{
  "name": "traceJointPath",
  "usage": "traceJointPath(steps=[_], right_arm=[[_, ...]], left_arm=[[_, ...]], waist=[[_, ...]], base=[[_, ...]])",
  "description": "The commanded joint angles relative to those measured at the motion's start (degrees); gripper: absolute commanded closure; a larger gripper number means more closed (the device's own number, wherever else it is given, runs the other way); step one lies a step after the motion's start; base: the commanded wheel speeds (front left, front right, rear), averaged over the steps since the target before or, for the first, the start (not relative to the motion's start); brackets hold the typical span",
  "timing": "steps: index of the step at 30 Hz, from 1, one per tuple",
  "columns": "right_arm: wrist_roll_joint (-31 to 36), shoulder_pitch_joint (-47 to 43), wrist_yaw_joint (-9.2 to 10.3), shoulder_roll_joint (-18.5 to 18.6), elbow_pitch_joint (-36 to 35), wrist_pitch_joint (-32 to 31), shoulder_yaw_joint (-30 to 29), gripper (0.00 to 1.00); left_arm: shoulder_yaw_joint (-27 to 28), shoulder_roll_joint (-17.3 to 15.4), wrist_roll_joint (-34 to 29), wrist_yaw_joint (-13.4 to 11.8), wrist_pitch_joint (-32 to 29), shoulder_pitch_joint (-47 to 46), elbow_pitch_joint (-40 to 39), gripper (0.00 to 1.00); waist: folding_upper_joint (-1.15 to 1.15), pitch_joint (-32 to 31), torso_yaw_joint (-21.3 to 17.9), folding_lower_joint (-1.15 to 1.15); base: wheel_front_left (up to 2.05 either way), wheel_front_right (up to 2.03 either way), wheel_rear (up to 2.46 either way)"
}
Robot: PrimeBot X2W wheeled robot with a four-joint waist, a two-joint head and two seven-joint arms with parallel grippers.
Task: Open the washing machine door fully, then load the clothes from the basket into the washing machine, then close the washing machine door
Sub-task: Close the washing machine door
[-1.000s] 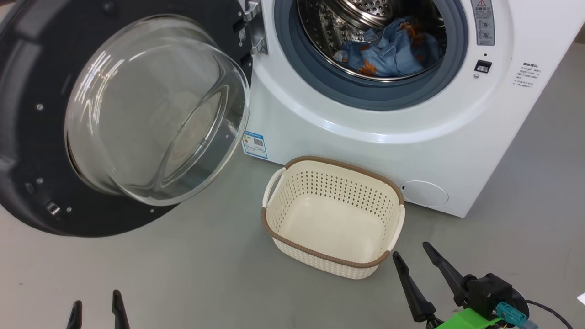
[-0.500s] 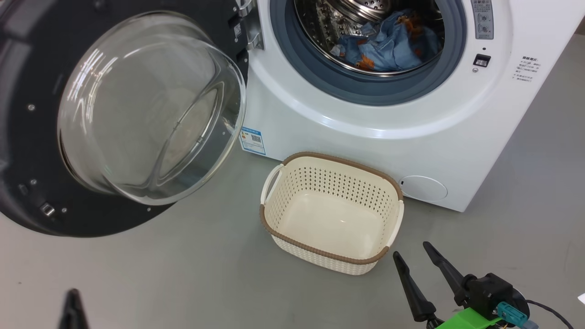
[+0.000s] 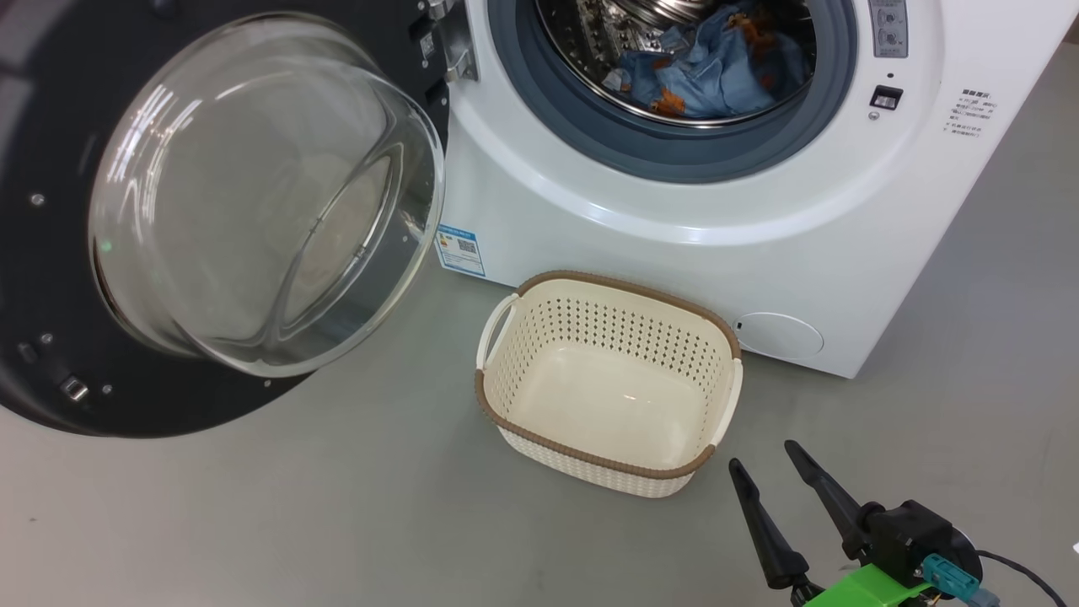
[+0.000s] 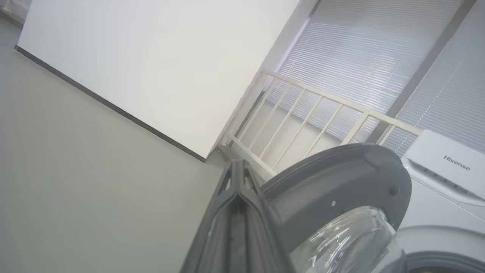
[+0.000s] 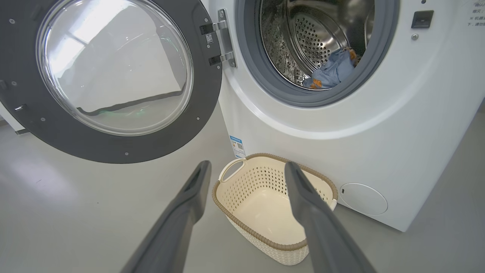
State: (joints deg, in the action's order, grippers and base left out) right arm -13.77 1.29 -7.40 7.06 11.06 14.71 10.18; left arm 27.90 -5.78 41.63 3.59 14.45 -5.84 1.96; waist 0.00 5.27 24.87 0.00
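Two grippers: your right gripper [image 3: 761, 455] hangs spread wide, holding nothing, near the basket [image 3: 624, 333] on the floor [image 3: 337, 506] just before the washing machine [image 3: 632, 253]. Your left gripper [image 4: 237, 178] is pinched closed on nothing, near the wide-swung washing machine door [image 3: 261, 194]. The clothes [image 3: 708, 76] lie in the drum [image 3: 590, 34].

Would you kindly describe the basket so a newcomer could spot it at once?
Find the white washing machine; on the grey floor just before its front stands the basket. It is the small cream tub with perforated walls and a brown woven rim.
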Motion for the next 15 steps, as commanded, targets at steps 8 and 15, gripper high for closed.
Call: traceJointPath(steps=[8, 15], right_arm=[[0.52, 1.7, -0.09, 0.84, -2.66, -0.76, 1.03, 0.0], [0.82, 2.05, -0.09, 2.05, -4.24, -2.18, 1.14, 0.0]], left_arm=[[8.03, -12.44, 15.77, 0.65, -10.05, -17.29, 10.16, 1.0], [11.15, -18.49, 26.36, -0.35, -19.56, -27.15, 21.49, 1.0]], waist=[[0.0, 1.33, -0.41, 0.0], [0.0, 3.11, -1.82, 0.0]], base=[[0.0, 0.0, 0.0], [0.0, 0.0, 0.0]])
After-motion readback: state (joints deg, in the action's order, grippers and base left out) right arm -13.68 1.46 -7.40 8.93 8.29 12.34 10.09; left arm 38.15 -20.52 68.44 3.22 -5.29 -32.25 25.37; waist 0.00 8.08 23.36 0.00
